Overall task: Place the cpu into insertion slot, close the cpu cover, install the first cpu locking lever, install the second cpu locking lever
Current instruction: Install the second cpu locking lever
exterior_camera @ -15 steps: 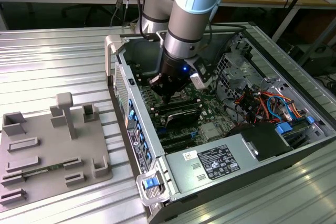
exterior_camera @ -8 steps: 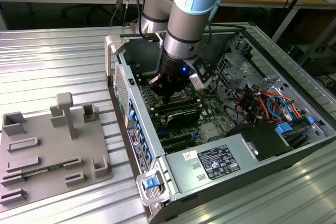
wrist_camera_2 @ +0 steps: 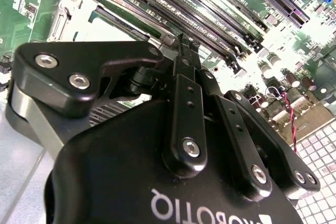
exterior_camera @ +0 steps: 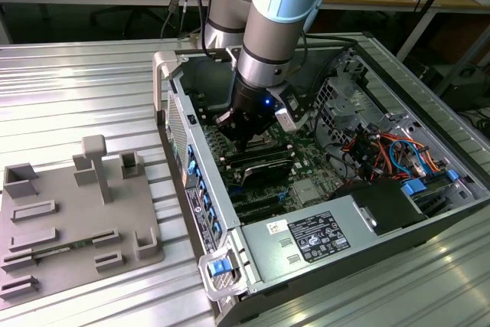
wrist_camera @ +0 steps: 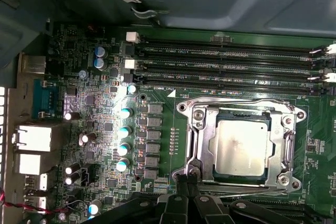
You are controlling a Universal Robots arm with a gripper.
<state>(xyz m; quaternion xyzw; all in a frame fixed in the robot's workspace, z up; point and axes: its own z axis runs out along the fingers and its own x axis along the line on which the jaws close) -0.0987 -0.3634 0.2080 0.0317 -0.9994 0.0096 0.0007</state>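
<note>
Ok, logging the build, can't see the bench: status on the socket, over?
End effector shut, at socket edge. Cpu seated in insertion slot, cpu cover down over it. Nothing blocking.

Even room light; glare on motherboard (wrist_camera_2: 294, 30) in second wrist view, near fingers (wrist_camera_2: 184, 108) blurred

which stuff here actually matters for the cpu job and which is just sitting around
Part of the job:
- cpu, lying in the insertion slot
- cpu cover, down over it
- gripper, fingertips together at the socket's edge

Just sitting around:
- memory slots
- grey fixture tray outside the case
- power supply
- orange and blue cables
</note>
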